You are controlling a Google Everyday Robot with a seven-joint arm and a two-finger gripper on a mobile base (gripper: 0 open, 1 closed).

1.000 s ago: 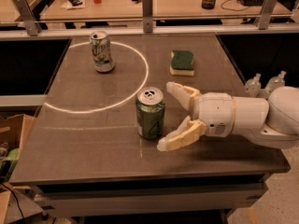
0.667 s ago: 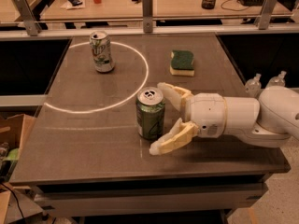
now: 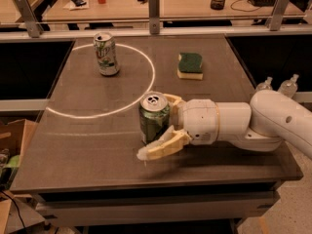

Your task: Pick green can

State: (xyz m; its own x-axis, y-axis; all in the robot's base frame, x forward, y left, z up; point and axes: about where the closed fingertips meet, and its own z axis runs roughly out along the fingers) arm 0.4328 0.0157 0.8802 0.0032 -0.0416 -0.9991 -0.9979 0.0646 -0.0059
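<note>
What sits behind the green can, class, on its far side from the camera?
The gripper straddles the green can; its far finger shows behind the rim, the tip covered by the can. Farther back runs the white circle on the table.

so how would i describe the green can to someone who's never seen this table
Start at the dark table, then find the white circle marked on it. At the circle's near right edge stands the green can, between the open fingers of the white gripper. It is dark green, unlike the pale silvery can inside the circle at the far side.
</note>
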